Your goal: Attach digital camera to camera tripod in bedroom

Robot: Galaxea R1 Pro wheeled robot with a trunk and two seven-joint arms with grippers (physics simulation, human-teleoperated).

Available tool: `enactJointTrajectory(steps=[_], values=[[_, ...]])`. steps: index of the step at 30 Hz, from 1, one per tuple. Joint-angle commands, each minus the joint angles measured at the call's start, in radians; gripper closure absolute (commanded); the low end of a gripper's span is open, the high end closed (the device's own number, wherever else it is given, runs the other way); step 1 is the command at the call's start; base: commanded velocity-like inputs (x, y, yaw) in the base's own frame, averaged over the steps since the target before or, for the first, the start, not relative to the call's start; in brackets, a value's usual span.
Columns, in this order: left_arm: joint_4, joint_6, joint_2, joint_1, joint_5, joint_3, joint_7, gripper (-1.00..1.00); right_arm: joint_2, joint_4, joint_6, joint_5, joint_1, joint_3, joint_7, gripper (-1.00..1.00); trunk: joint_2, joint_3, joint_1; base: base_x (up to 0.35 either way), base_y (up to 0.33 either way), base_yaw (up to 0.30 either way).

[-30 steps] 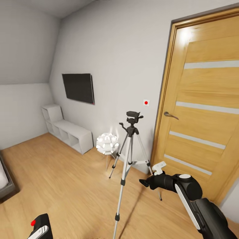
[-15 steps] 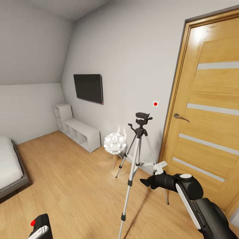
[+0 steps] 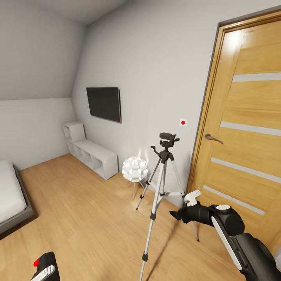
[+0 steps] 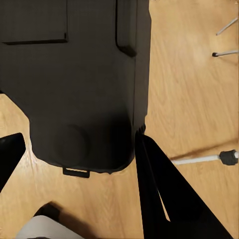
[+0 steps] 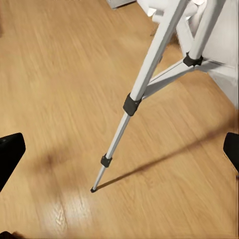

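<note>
The camera tripod [image 3: 161, 183] stands on the wood floor before the grey wall, its black head [image 3: 168, 137] bare on top. In the head view's lower left corner, my left gripper [image 3: 43, 272] is shut on the digital camera [image 3: 50, 259], whose red button [image 3: 36, 263] faces up. The left wrist view has the camera's black body [image 4: 74, 84] clamped between the fingers [image 4: 162, 199]. My right gripper [image 3: 183, 205] hovers open just right of the tripod's legs, at about mid height. One silver leg [image 5: 133, 102] slants down to the floor between the right gripper's wide-spread fingers [image 5: 10, 152].
A wooden door [image 3: 246, 132] is close on the right, behind the right arm. A white ball-cluster lamp [image 3: 134, 168] stands behind the tripod. A low white shelf [image 3: 91, 154] and wall screen [image 3: 104, 103] are further back. A bed [image 3: 11, 199] edges the left. Open floor [image 3: 86, 218] lies between.
The head view has swung, shifting everything rightward and bringing the bed in. My right gripper has moved slightly right and down beside the tripod. The left gripper still holds the camera.
</note>
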Motion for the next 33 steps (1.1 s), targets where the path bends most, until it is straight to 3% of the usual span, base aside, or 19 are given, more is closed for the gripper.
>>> enactJointTrajectory(steps=[1, 6, 13, 16, 23, 33], values=[[-0.002, 0.004, 0.000, 0.000, 0.011, 0.007, 0.007, 1.00, -0.001, -0.001, 0.004, 0.001, -0.001, 0.001, 0.002, -1.00, -0.002, -0.002, 0.001, 0.257, -0.076, 0.000], [-0.002, 0.004, -0.002, 0.000, 0.010, 0.034, 0.007, 1.00, -0.002, -0.001, 0.005, 0.001, -0.001, 0.001, 0.002, -1.00, -0.002, -0.002, 0.001, 0.275, -0.131, 0.000], [0.000, 0.004, -0.009, 0.000, 0.011, 0.045, 0.007, 1.00, -0.003, -0.001, 0.007, 0.000, -0.001, 0.003, 0.003, -1.00, -0.002, -0.002, 0.001, 0.218, -0.174, 0.052], [0.000, 0.004, -0.010, 0.000, 0.011, 0.045, 0.007, 1.00, -0.003, -0.001, 0.007, 0.000, -0.001, 0.004, 0.003, -1.00, -0.002, -0.001, 0.001, 0.074, -0.065, 0.157], [0.000, 0.004, -0.011, 0.000, 0.011, 0.047, 0.008, 1.00, -0.003, -0.001, 0.008, -0.001, -0.001, 0.003, 0.003, -1.00, 0.047, 0.021, -0.026, 0.030, -0.027, 0.068], [-0.001, 0.003, -0.013, 0.000, 0.009, 0.047, 0.008, 1.00, -0.003, -0.001, 0.008, -0.001, -0.001, 0.003, 0.003, -1.00, 0.047, 0.021, -0.026, 0.004, -0.004, 0.009]])
